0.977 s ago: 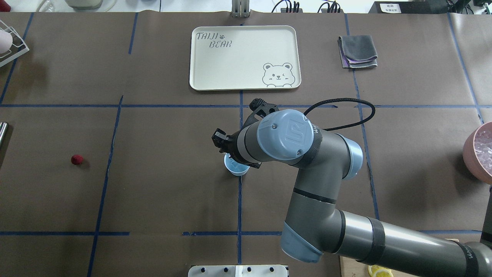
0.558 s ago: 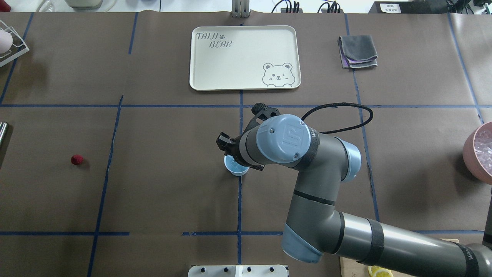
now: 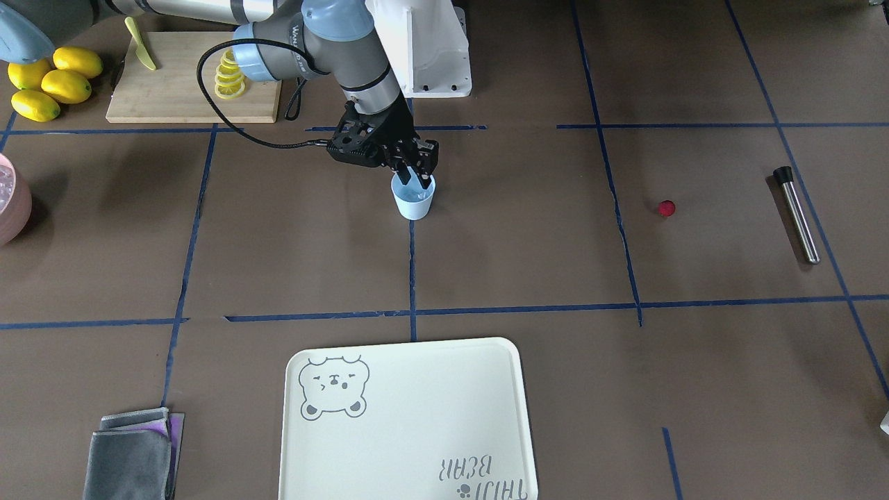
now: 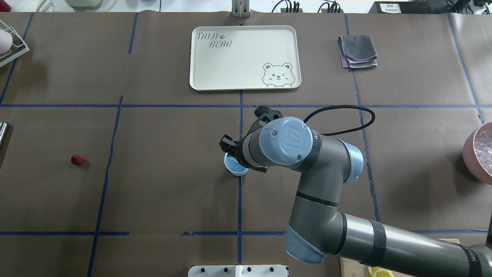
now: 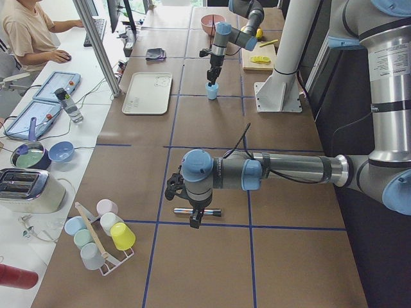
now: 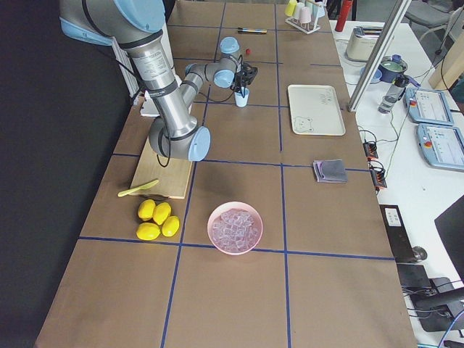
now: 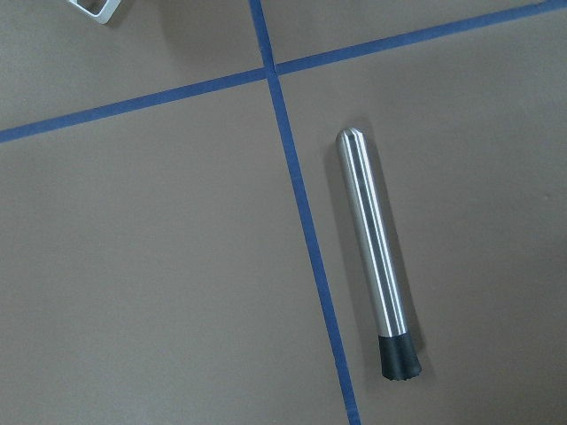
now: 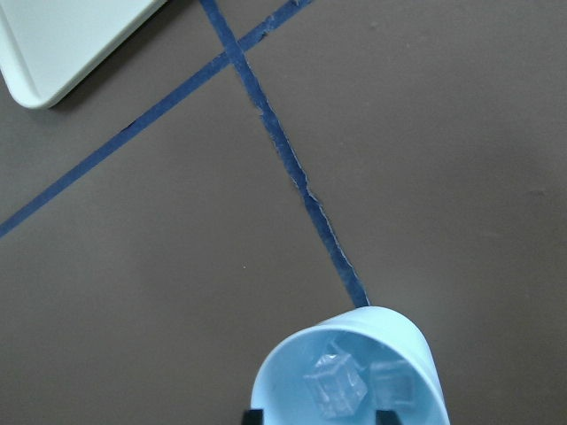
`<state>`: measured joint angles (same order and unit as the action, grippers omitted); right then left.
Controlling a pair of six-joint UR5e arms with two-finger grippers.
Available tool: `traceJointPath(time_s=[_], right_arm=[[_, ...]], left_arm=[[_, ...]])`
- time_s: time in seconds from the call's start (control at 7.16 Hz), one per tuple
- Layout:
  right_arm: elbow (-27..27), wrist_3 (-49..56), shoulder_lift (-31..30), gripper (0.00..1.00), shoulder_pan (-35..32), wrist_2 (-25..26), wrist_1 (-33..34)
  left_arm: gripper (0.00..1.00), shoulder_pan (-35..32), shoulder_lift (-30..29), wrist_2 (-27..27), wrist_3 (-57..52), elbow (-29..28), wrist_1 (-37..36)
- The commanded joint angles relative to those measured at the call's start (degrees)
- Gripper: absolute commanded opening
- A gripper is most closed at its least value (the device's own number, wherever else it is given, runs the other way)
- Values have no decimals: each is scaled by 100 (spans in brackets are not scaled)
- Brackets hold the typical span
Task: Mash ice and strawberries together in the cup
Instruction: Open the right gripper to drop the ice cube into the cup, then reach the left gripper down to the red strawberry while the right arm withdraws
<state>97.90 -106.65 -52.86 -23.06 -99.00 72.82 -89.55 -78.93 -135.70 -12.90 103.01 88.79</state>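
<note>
So, you are only part of the way through, by my reading. The pale-blue cup (image 3: 414,205) stands upright near the middle of the table, on a blue tape line, and the right wrist view shows two clear ice cubes (image 8: 337,387) lying in its bottom, so the ice step looks at least begun. More ice sits in the pink bowl (image 4: 469,152) on the robot's right. The right gripper (image 3: 417,175) hangs directly above the cup's mouth, its fingers parted and holding nothing; the two dark tips show apart at the bottom edge of the wrist view, with the cubes below them. What you have left is most of the job. The strawberry (image 4: 77,159) is not in the cup: it lies alone on the brown table cover, well apart from the cup, on the robot's left side. The steel muddler (image 7: 374,257) lies flat beside a tape line beyond the strawberry, nothing gripping it. The left gripper (image 5: 194,221) hovers over it in the side view, its fingers wide open. Nothing in the cup looks mashed. I judge the berry must go in, then the muddler.
</note>
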Motion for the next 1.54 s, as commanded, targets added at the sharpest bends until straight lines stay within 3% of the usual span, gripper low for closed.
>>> traceJointPath(time_s=[0.0, 0.14, 0.28, 0.42, 0.7, 0.84, 0.98, 1.12, 1.4], right_arm=[[288, 21, -40, 100, -144, -83, 100], [865, 135, -389, 100, -555, -493, 597], [1428, 814, -853, 100, -1124, -1176, 811], [1782, 1396, -1510, 100, -1704, -1687, 804], [1811, 2749, -2252, 100, -2620, -2384, 769], [1811, 3521, -2725, 100, -3120, -2770, 734], [1803, 4277, -3069, 100, -3543, -3000, 725], [1750, 4658, -3212, 100, -3730, -3046, 734], [1671, 4776, -3283, 100, -3776, -3029, 725]], left_arm=[[100, 16, 0, -9, 24, 9, 85], [100, 86, 0, -139, 329, -17, 408], [100, 426, -9, -497, 1115, 0, 585], [100, 873, -9, -518, 1897, 0, 1170], [100, 2040, -26, -440, 4346, -26, 2994], [100, 2751, -374, -205, 5593, -44, 3482], [98, 3524, -856, 320, 6206, -61, 3478], [98, 4185, -983, 1221, 6316, -79, 3452], [100, 4454, -941, 1835, 7121, -88, 3478]])
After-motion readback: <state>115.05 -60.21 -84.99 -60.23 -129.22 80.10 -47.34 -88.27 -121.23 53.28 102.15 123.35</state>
